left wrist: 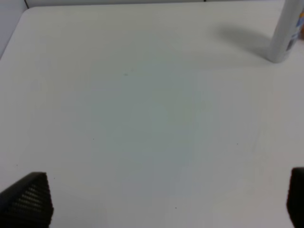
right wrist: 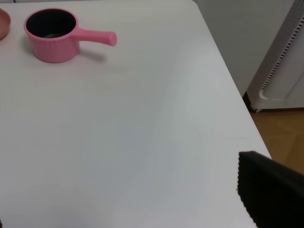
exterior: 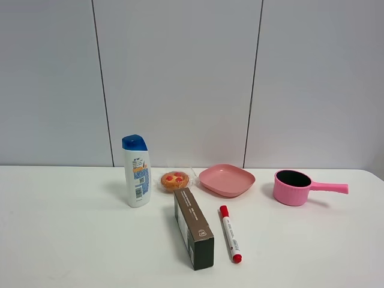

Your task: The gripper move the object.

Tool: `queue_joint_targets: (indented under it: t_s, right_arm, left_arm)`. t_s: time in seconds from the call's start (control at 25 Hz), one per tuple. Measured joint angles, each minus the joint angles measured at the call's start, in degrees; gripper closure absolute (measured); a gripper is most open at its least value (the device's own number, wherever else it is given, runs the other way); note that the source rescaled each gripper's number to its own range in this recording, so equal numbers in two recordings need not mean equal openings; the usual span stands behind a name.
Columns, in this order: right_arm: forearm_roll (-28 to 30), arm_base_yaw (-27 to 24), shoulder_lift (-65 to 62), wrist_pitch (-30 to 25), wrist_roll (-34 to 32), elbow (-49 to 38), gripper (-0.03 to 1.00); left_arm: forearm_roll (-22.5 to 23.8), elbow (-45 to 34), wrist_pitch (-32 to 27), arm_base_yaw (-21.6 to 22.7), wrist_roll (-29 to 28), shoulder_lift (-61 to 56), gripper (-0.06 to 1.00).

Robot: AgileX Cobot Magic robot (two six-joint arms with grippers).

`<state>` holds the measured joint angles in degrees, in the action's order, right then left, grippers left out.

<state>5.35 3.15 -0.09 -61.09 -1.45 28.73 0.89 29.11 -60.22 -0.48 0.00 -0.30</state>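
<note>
The object is a long dark brown-black carton (exterior: 193, 228) with a brown top face and white print. It lies flat on the white table (exterior: 72, 240), front of centre, in the exterior high view, and shows in neither wrist view. No arm or gripper shows in the exterior high view. My left gripper (left wrist: 166, 202) is open over bare table, with its black fingertips (left wrist: 28, 199) at the picture's edges. My right gripper (right wrist: 126, 209) is open and empty over the table's right part, with one black finger (right wrist: 268, 190) showing.
A red-capped white marker (exterior: 230, 233) lies just right of the carton, parallel to it. A white shampoo bottle (exterior: 136, 171) (left wrist: 287, 28) stands behind left. A wrapped pastry (exterior: 174, 179), a pink plate (exterior: 227, 180) and a pink saucepan (exterior: 294, 186) (right wrist: 52, 35) stand behind. The table's right edge (right wrist: 228, 80) is near.
</note>
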Motion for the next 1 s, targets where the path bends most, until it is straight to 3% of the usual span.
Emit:
queue_joint_targets:
  t_s: [1.0]
  right_arm:
    - [0.0, 0.0, 0.0, 0.0, 0.0, 0.0, -0.03]
  left_arm:
    - [0.0, 0.0, 0.0, 0.0, 0.0, 0.0, -0.06]
